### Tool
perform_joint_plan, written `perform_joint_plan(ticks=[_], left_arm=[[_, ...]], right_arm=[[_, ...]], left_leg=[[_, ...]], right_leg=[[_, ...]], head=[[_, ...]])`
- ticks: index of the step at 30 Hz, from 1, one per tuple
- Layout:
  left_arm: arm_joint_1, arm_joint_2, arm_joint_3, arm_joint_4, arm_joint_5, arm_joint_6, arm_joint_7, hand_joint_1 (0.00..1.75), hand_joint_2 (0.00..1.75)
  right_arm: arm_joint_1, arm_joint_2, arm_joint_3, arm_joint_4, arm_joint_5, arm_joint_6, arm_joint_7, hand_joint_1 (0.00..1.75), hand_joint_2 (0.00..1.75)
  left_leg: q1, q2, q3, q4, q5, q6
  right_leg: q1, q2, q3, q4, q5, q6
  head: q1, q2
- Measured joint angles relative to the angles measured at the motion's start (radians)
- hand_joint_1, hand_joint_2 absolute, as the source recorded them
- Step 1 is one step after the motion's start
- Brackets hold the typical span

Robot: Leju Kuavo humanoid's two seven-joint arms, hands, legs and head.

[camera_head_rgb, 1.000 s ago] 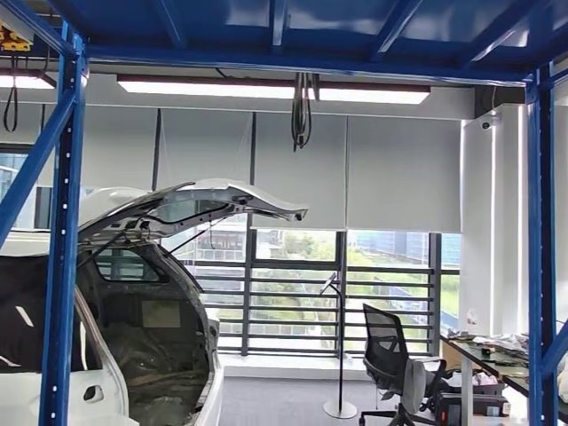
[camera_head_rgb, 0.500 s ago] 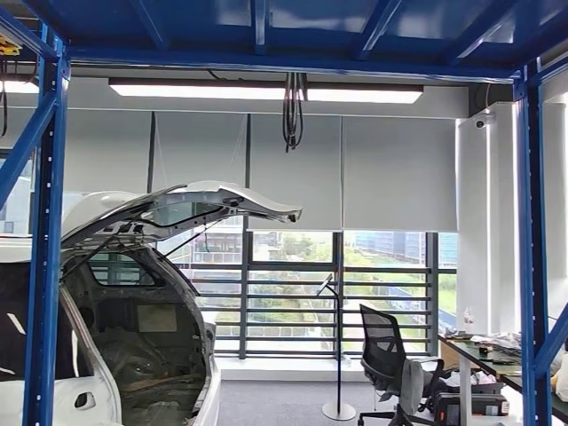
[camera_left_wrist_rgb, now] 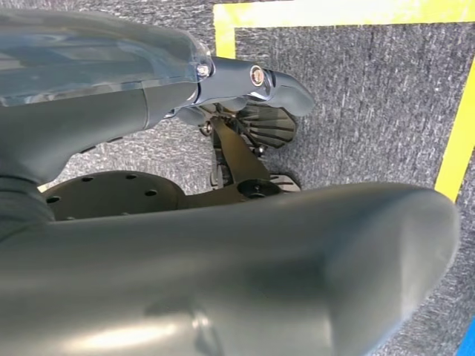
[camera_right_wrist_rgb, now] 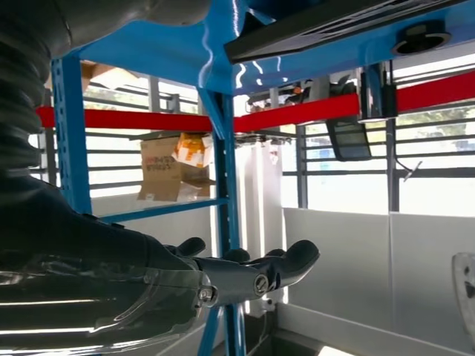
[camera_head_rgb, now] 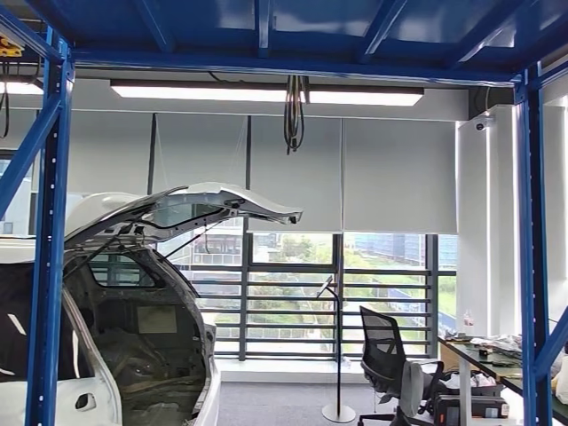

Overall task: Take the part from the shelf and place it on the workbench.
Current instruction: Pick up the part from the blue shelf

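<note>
In the left wrist view my left hand [camera_left_wrist_rgb: 235,81] hangs over grey carpet, its thick thumb [camera_left_wrist_rgb: 291,259] and dark fingers apart and nothing between them. My right hand [camera_right_wrist_rgb: 246,271] reaches out flat beside a blue shelf post [camera_right_wrist_rgb: 224,185], fingers extended and holding nothing. A cardboard box [camera_right_wrist_rgb: 168,167] sits on a shelf level behind that post. I cannot pick out the part in any view. The head view looks through the blue shelf frame [camera_head_rgb: 47,266] into the room.
A white car [camera_head_rgb: 134,311] with its tailgate raised stands at the left. An office chair [camera_head_rgb: 389,364] and a cluttered table [camera_head_rgb: 495,355] are at the right before the windows. Yellow floor tape [camera_left_wrist_rgb: 347,13] marks the carpet under my left hand.
The whole head picture has shifted a little to the left, so the camera has moved. Nothing in the room itself has moved.
</note>
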Motion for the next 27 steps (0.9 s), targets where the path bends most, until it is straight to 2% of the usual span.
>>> perform_joint_plan(ticks=[4, 9, 16, 22, 27], left_arm=[[0.000, 0.000, 0.000, 0.000, -0.008, -0.002, 0.000, 0.00, 0.00], [0.000, 0.000, 0.000, 0.000, -0.016, -0.006, 0.006, 0.00, 0.00], [0.000, 0.000, -0.002, 0.000, -0.031, -0.012, 0.007, 0.00, 0.00], [-0.004, 0.000, -0.006, 0.000, -0.050, -0.021, 0.006, 0.00, 0.00], [-0.009, 0.002, -0.017, 0.000, -0.073, -0.029, 0.005, 0.00, 0.00]], right_arm=[[0.015, 0.026, -0.048, 0.014, 0.017, 0.000, 0.023, 0.00, 1.75], [0.040, 0.068, -0.162, 0.035, 0.020, 0.002, 0.040, 0.00, 1.75], [0.046, 0.133, -0.315, 0.081, -0.017, 0.040, -0.006, 0.00, 1.75], [-0.003, 0.160, -0.384, 0.168, -0.027, 0.065, -0.036, 0.00, 1.75], [-0.097, 0.164, -0.391, 0.267, -0.037, 0.081, -0.056, 0.00, 1.75]], left_leg=[[0.000, 0.000, 0.000, 0.000, 0.000, 0.000], [0.000, 0.000, 0.000, 0.000, 0.000, 0.000], [0.000, 0.000, 0.000, 0.000, 0.000, 0.000], [0.000, 0.001, 0.001, 0.000, 0.000, 0.000], [0.000, 0.002, 0.002, 0.000, 0.000, 0.000]], right_leg=[[0.000, 0.000, 0.000, 0.000, 0.000, 0.000], [0.000, 0.000, 0.000, 0.000, 0.000, 0.000], [0.000, 0.000, 0.001, 0.000, 0.000, 0.000], [0.000, 0.001, 0.001, 0.000, 0.000, 0.000], [0.000, 0.002, 0.001, 0.000, 0.000, 0.000]], head=[[0.000, 0.000], [0.000, 0.000], [0.000, 0.000], [0.000, 0.000], [0.000, 0.000]])
